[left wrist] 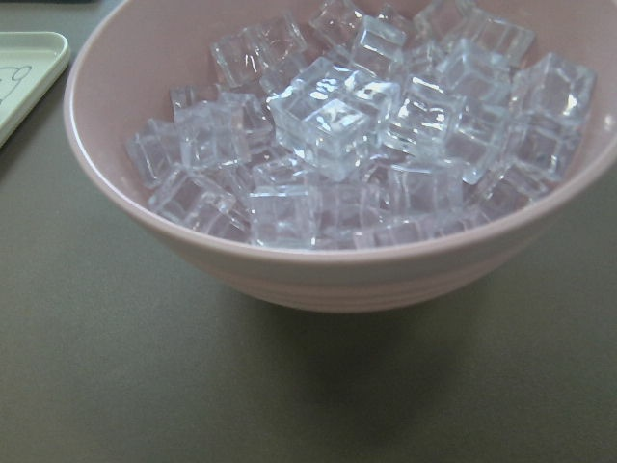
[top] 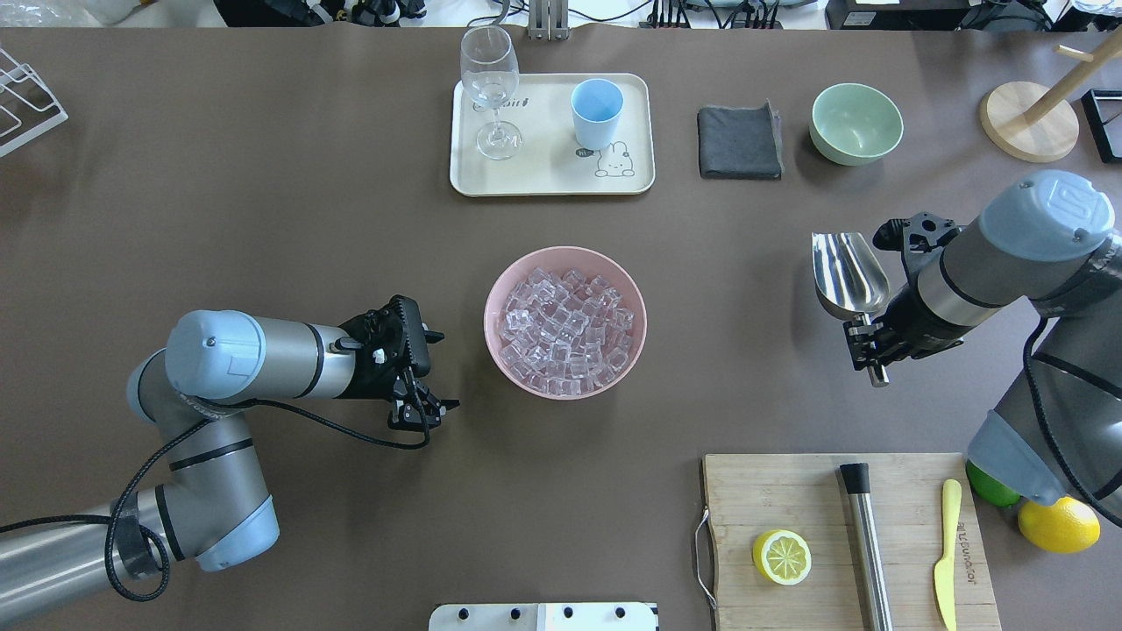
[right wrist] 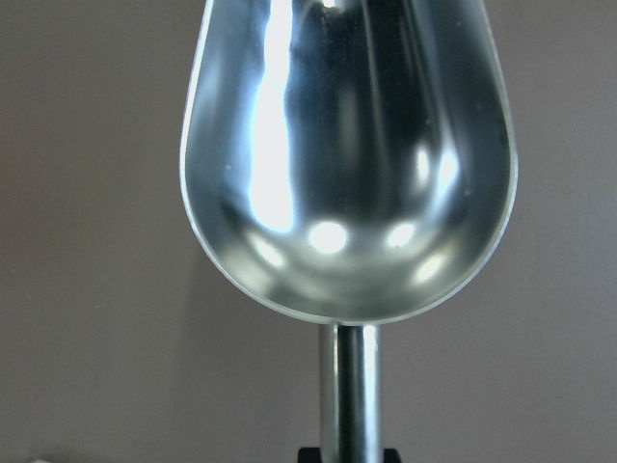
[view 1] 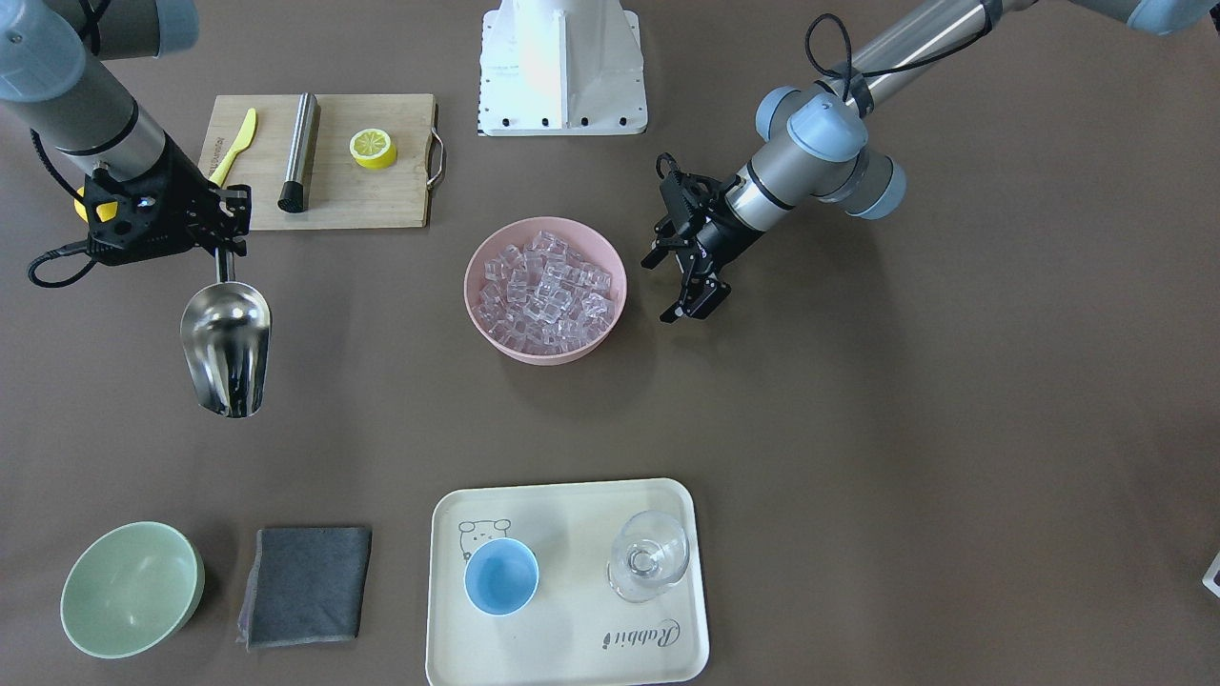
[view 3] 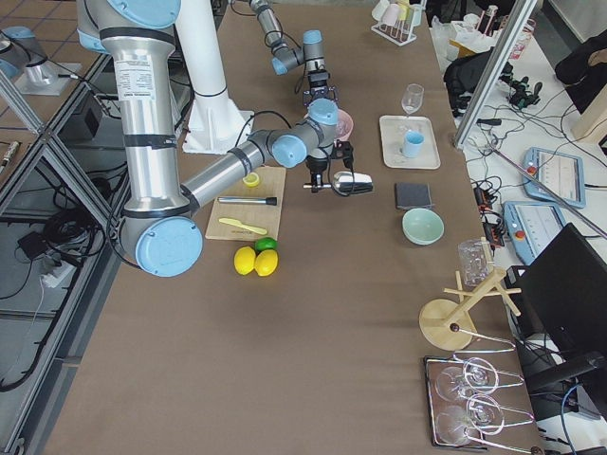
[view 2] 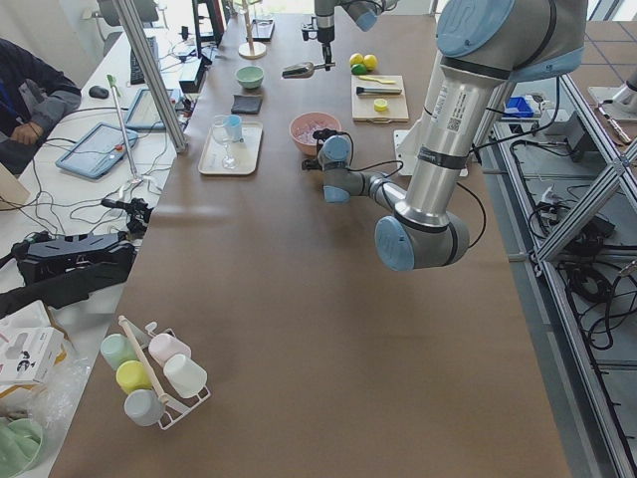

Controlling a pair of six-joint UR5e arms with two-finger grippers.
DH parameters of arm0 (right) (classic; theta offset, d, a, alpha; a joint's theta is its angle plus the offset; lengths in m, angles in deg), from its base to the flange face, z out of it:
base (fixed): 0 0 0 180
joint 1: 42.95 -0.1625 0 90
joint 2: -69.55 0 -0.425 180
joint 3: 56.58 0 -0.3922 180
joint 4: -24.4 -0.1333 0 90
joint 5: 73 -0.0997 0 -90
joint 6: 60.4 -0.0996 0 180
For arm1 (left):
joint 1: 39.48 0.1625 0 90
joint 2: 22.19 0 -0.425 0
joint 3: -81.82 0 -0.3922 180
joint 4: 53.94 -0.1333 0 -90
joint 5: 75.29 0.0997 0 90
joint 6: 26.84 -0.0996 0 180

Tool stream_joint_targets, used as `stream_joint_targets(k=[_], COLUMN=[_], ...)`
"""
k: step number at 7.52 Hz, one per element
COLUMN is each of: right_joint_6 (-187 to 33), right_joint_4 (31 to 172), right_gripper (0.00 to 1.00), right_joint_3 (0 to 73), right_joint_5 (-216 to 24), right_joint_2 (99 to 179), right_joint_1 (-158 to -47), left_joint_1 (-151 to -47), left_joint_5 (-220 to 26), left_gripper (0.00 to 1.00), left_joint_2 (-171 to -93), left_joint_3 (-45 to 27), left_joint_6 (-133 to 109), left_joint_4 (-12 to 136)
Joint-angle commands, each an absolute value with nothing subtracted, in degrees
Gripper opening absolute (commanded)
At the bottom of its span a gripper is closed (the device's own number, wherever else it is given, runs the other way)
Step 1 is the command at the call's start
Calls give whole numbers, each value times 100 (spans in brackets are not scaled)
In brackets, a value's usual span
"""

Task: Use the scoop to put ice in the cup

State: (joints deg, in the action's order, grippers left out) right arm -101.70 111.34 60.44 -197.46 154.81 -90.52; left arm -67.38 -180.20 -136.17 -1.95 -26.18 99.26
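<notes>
**While the scoop hangs empty: ice, scoop and cup, handling notes**

Although no ice has yet left its bowl, the scoop is already held above the table.

- **Item 1, scoop** [view 1: 226, 348]: polished steel, rigid, trough empty. The right gripper [view 1: 224, 255] pinches its short tubular handle, and the trough points away from the robot, well to the side of the pink bowl [top: 488, 320]. It is likely slick in the jaws. A hold high on the handle, near the trough, should resist twisting under load.
- **Item 2, ice** [top: 565, 320]: clear cubes heaped in the pink bowl at table centre. They are hard, light singly, probably slippery, and apt to roll off a tilted scoop.
- **Item 3, cup** [top: 596, 112]: light blue, upright on the cream tray [top: 543, 180], beside a stemmed glass [top: 491, 88]. Its mouth is small, and it looks light enough to tip if knocked.
- **Left gripper** [top: 447, 371]: fingers spread, holding nothing, just beside the bowl.
</notes>
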Motion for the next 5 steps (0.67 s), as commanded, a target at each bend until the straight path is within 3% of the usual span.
stream_joint_targets(k=[1,3,5], right_joint_6=[-8235,-6743,-4758], right_joint_4=[11300,11866,14234], right_gripper=[0,0,0], right_joint_3=[6382,6671,7129], right_joint_5=[-19710,-19484,-18677], right_joint_2=[15349,15201,14133], right_joint_1=[-9173,-9182,-9042], left_joint_1=[-6839,-6875,-6849], left_joint_5=[-18058,-18137,-18356], left_gripper=[98,98,98], left_joint_2=[-13986,-14110,-14189], left_joint_3=[228,281,325], left_joint_6=[-2631,-2614,-2324], left_joint_4=[10215,10180,10180])
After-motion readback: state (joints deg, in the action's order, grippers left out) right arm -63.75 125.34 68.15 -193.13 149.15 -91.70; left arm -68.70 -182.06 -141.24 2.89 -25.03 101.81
